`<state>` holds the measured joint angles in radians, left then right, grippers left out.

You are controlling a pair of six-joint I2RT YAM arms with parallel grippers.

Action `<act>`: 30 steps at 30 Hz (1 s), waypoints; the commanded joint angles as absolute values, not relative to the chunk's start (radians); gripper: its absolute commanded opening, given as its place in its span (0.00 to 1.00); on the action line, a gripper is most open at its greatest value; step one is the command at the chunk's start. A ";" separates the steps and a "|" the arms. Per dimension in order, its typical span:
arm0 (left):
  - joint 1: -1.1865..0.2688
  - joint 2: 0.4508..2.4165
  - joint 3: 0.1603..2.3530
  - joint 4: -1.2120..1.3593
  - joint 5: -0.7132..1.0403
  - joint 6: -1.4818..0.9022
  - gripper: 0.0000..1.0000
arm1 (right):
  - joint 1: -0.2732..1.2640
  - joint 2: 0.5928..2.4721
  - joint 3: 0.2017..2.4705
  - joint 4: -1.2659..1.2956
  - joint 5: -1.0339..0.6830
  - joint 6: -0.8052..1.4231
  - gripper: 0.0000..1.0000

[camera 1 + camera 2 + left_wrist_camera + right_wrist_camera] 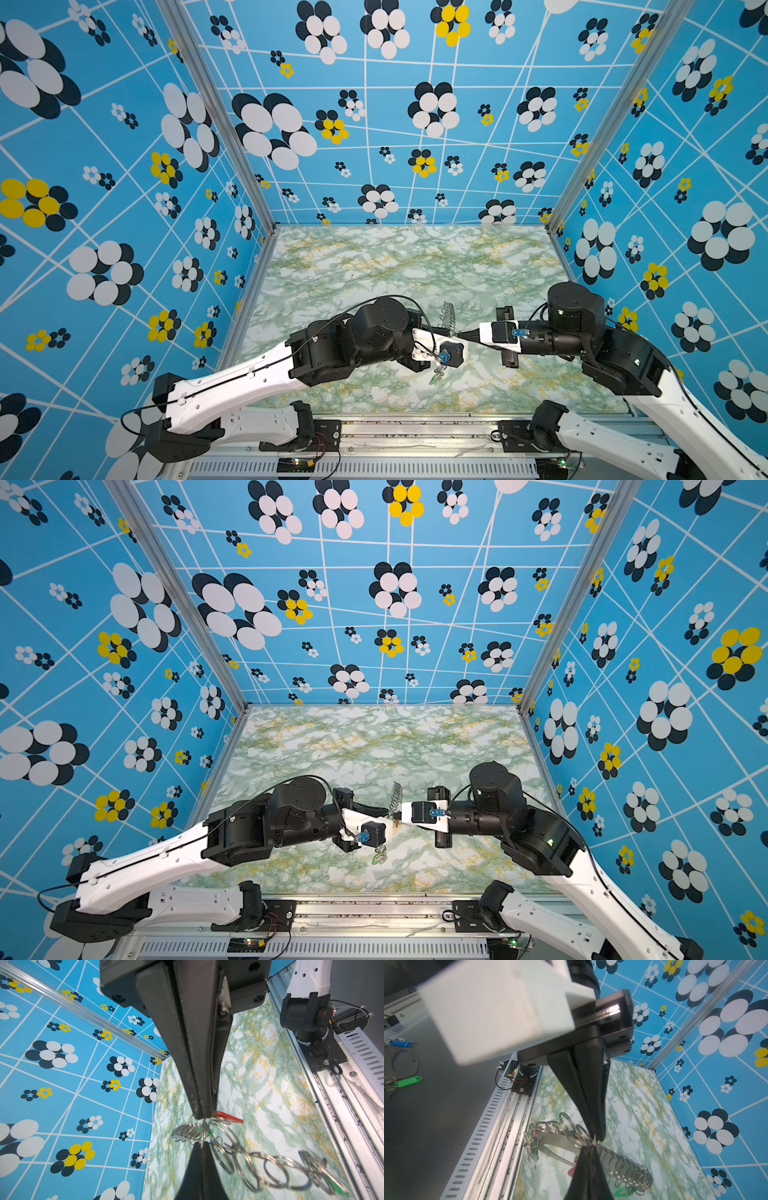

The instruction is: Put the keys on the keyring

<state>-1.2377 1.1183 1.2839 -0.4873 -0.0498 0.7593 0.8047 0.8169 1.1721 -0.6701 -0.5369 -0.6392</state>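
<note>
Table [374,266]: green-marbled, fills the lower middle of both top views; the two arms meet just below its centre. Left hand [204,1115] and right hand [597,1137]: jaws fully together on each, tips almost nose to nose, both pinching one thin ring [203,1133] seen edge-on between them. Keyring [556,1141]: the grey crescent plate hangs from that pinch at lower centre of the right wrist view. It looks clear of the table, though contact at its far end cannot be ruled out. Rings [627,1169]: most are bunched in a tight stack at lower right of that view, and a looser chain trails the other way. Keys: red tag [228,1117] sits just beside the left hand's tip, among the rings next to the pinched one. Green tag [436,376] dangles at the plate's near end, below the left wrist. More green shows under the stack, too blurred to identify. Judgement: green key looks mounted; the step in hand is working the red key onto the pinched ring. Next move likely needs one hand to hold firm while the other turns the ring so the key travels round the coil. Keep the motion small, or the ring slips out. Off the table, left edge of the right wrist view: blue tag [400,1043]. Writing: none legible on tags, plate or hands.
</note>
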 commanded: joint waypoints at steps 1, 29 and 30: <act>-1.241 1.114 1.309 -0.391 -0.063 0.738 0.00 | 0.812 0.831 1.190 -0.733 -0.586 -0.618 0.00; -1.233 1.123 1.334 -0.391 -0.052 0.713 0.00 | 0.816 0.861 1.194 -0.762 -0.590 -0.604 0.00; -1.233 1.124 1.336 -0.392 -0.047 0.709 0.00 | 0.816 0.861 1.193 -0.762 -0.585 -0.604 0.00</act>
<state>-1.2373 1.1297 1.2839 -0.4938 -0.0490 0.7410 0.8047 0.8528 1.1904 -0.7002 -0.5591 -0.6247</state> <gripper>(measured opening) 0.044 0.046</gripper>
